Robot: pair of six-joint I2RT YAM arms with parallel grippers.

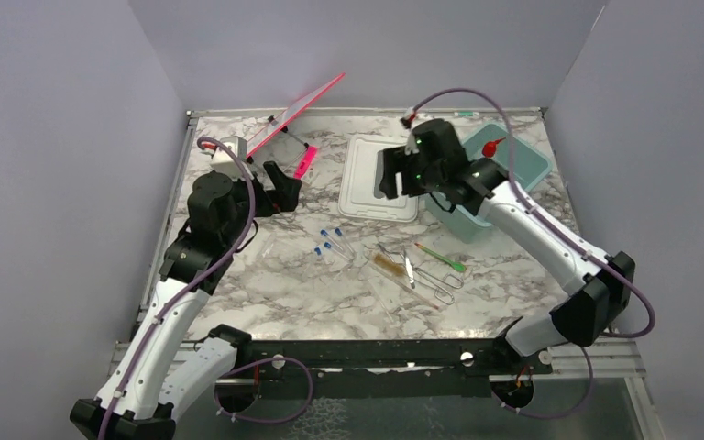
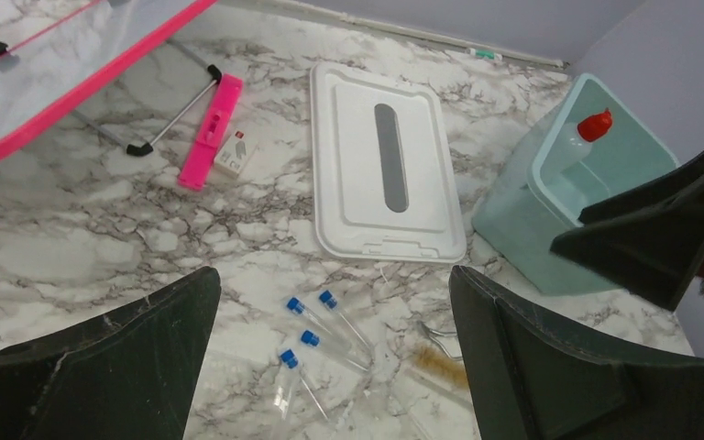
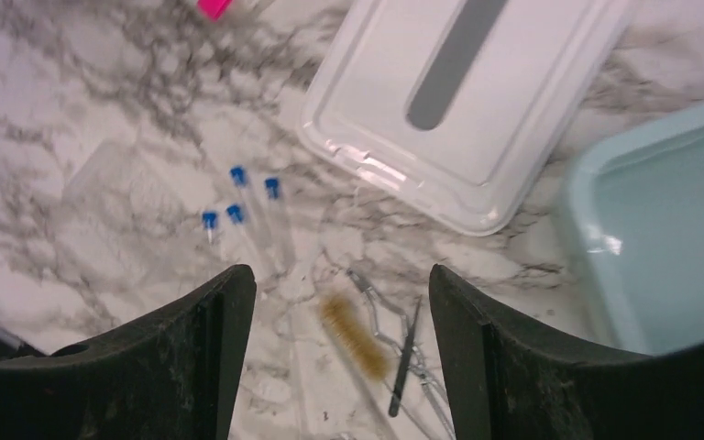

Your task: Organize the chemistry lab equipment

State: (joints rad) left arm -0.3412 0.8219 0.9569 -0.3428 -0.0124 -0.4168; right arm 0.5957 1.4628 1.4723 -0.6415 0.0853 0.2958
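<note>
From above, the white squeeze bottle with a red nozzle (image 1: 492, 147) stands inside the teal plastic tub (image 1: 533, 163) at the far right. I take the tub to be the collecting place, with its white rectangular lid (image 1: 363, 198) laid off beside it so the mouth is free. The rest lies loose mid-way across the marble-patterned bench (image 1: 266, 293): clear blue-capped tubes (image 1: 330, 240), a tan-bristled brush (image 1: 389, 267), metal tweezers (image 1: 410, 269), a bent wire clamp (image 1: 441, 285) and a green-tipped stick (image 1: 440, 257). The right tool (image 1: 392, 174) hangs over the lid. The left tool (image 1: 278, 186) sits near a pink-edged clear panel (image 1: 298, 110).

The left wrist view shows the left tool (image 2: 330, 284) spread wide and empty, looking down on the tubes (image 2: 316, 335), high above the bench.

The right wrist view shows the right tool (image 3: 339, 275) also gaping with nothing in it, above the brush (image 3: 353, 335) and tweezers (image 3: 408, 344), with the tubes (image 3: 238, 202) off to one side.
</note>
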